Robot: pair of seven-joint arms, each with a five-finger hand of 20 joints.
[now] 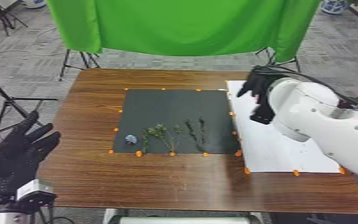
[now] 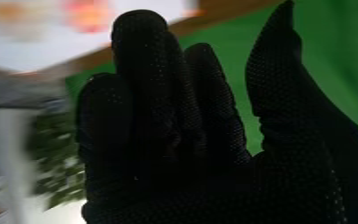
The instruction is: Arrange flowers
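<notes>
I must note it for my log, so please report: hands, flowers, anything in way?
Left hand open, beside left edge of table. Right hand open, above white sheet. Flowers on dark mat, nothing covering them.

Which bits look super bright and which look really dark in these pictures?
Head view: the white sheet looks bright, the mat dark grey; right wrist view: the right hand looks nearly black against the brighter green cloth.

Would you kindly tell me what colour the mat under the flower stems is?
The mat is dark grey, which shows best in the head view.
</notes>
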